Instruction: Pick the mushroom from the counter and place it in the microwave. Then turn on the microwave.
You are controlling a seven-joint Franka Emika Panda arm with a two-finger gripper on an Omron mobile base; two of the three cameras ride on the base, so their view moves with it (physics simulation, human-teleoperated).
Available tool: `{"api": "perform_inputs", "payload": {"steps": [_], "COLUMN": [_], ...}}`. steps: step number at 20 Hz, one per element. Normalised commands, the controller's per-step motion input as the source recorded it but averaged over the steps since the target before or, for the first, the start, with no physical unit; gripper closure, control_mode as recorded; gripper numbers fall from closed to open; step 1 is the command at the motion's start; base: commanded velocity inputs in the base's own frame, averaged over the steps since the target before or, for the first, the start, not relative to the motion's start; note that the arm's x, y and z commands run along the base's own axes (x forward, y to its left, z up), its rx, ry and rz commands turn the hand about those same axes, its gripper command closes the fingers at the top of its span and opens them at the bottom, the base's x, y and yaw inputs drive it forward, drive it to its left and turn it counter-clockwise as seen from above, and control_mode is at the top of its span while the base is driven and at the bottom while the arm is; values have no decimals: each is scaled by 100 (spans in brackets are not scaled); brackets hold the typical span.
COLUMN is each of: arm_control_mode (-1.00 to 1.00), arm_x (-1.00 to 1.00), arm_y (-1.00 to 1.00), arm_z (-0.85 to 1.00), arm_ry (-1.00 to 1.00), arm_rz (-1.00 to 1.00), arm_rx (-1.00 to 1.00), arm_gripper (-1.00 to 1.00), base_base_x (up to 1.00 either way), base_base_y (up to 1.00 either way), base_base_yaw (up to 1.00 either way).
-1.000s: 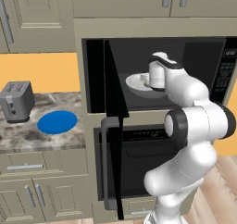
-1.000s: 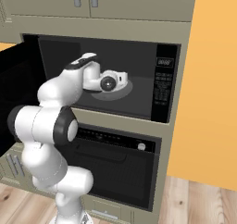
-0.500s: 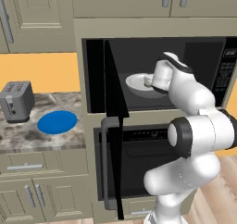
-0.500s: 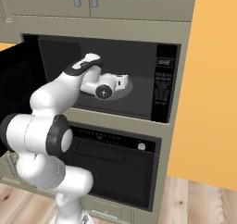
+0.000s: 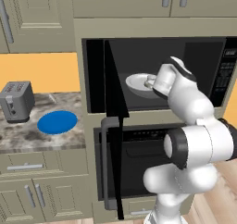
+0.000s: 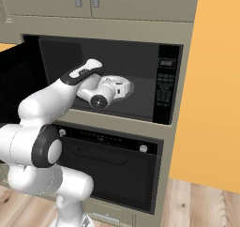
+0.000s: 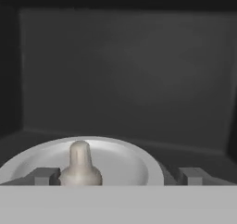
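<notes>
Tan mushroom [image 7: 80,166] is sitting on the microwave [image 6: 140,71] turntable plate [image 7: 125,160] now, around 7 o'clock in my hand view. My fingers [image 7: 46,176] stay spread wide, released, and I'm backing out. Door next.

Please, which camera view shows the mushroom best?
The hand view: the mushroom stands on the white plate inside the microwave, partly hidden by the gripper. In the right base view the arm's wrist covers that spot, so I cannot make it out.

Microwave [image 5: 203,70], door swung open; white dish [image 5: 139,83] inside. Counter [image 5: 28,135]: toaster [image 5: 16,101], blue plate [image 5: 57,122].
</notes>
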Motion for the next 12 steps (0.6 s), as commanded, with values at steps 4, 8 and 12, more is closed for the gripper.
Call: {"api": "perform_inputs", "payload": {"steps": [4,8,12], "arm_control_mode": [-100,-100,-100], "arm_x": [-38,-37,-40], "arm_y": [-19,-15,-11], "arm_z": [5,14,18], "arm_ry": [0,0,3], "arm_rz": [-6,-4,0], "arm_rx": [-3,0,0], "arm_gripper": [-100,-100,-100], "base_base_x": [0,0,0], "base_base_y": [0,0,0], "base_base_yaw": [0,0,0]}}
